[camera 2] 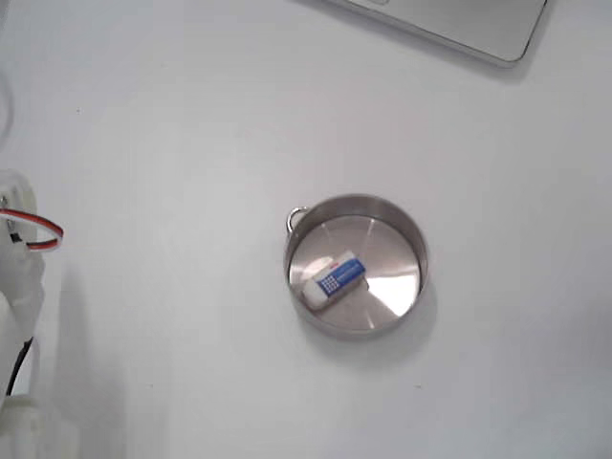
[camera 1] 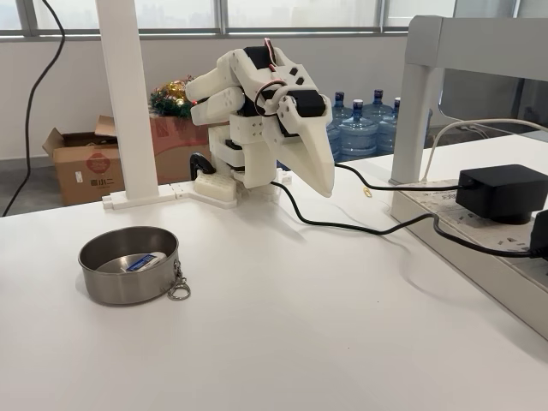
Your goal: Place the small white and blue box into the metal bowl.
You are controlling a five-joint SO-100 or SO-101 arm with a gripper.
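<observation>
- In a fixed view, the white arm is seen folded back over its base at the far side of the bench (camera 1: 282,342), with the jaws (camera 1: 324,184) pointed downward and drawn together into one tapered tip; they look closed and nothing is held in them.
- The metal bowl (camera 1: 128,265) is seen well apart from the jaws, down and to their left in this view, standing upright on the bench, with a keyring clip (camera 1: 179,286) hung from its near rim.
- The small white and blue box (camera 1: 141,262) is seen lying inside the bowl, on its floor, partly hidden by the near wall.
- A black cable (camera 1: 342,226) is laid across the bench just under the jaws, toward a black power adapter (camera 1: 502,192) at the right.
- In a fixed view from above, the metal bowl (camera 2: 413,251) is shown near the middle of the bench (camera 2: 172,124).
- The small white and blue box (camera 2: 334,278) is shown flat on the bowl's floor, blue face up, lying slantwise in the left half close to the wall.
- A white part of the arm (camera 2: 17,287) is seen at the left edge, well apart from the bowl.
</observation>
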